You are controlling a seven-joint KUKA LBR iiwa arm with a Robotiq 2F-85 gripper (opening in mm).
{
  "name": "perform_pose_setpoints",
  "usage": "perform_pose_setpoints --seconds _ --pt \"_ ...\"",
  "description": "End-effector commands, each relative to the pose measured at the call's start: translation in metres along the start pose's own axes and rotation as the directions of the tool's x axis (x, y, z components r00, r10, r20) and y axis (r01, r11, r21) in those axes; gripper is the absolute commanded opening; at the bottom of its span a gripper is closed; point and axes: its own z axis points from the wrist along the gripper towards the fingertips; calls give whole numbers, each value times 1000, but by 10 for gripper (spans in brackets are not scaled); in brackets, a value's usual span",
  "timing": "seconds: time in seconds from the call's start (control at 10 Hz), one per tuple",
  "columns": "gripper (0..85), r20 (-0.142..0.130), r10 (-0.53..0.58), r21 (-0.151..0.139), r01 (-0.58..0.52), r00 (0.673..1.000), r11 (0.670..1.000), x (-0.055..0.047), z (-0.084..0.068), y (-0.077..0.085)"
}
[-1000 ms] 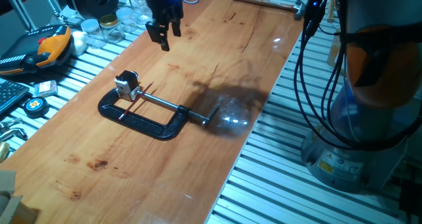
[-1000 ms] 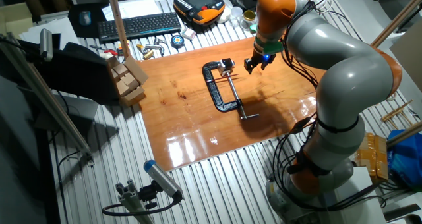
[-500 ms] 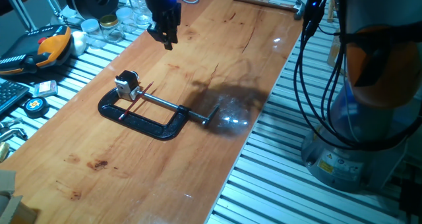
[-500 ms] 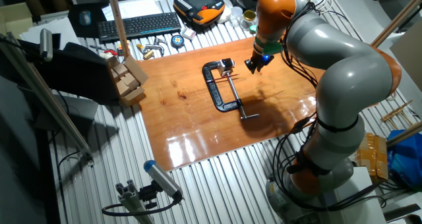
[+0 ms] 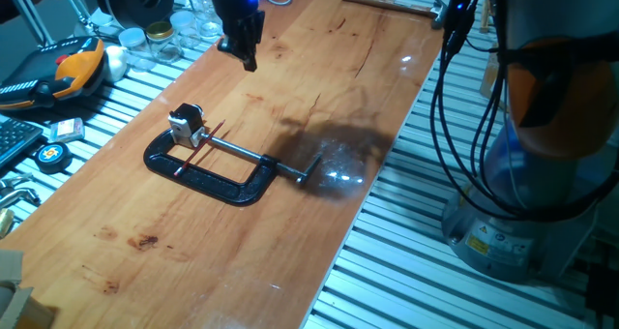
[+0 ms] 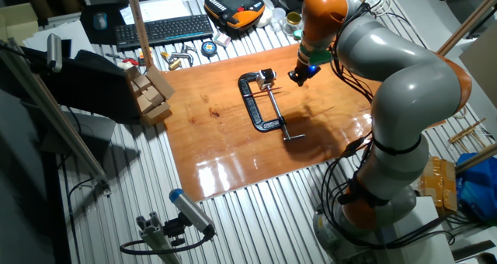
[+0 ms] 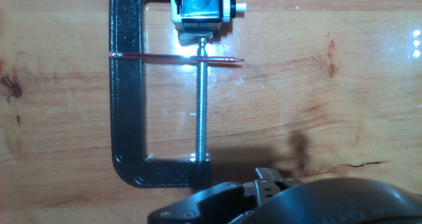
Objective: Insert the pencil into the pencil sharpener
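Note:
The red pencil lies across the black C-clamp and over its screw rod. Its dark tip points away from the clamp's spine in the hand view. The pencil sharpener, silver-white with a black top, is held in the clamp's jaw and also shows in the hand view. My gripper hangs above the wooden board, well behind the clamp. Its fingers are closed together on nothing. In the other fixed view the gripper is to the right of the sharpener.
The wooden board lies on a slatted metal table. An orange-black device, glass jars and a tape measure sit at the left. A keyboard and wooden blocks stand beyond the board. Cables hang at the right.
The gripper's fingers were apart a second ago and have closed together on nothing. The gripper has stayed in about the same spot. The pencil, the sharpener and the clamp have not moved.

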Motion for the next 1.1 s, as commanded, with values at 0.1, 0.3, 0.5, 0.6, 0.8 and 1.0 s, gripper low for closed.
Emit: perform_pose_setpoints --seconds 0.1,0.3,0.5,0.6,0.8,1.0 --pt "0 6 11 -5 -10 1000 1000 -4 9 4" --pt "0 16 30 -11 -30 999 999 -7 21 11" --pt "0 31 55 -16 -55 998 998 -11 35 18" --pt "0 31 67 -22 -67 997 998 -13 39 21" --pt "0 25 100 -26 -99 995 995 -18 46 29" --pt "0 21 124 -27 -123 992 992 -23 52 39"
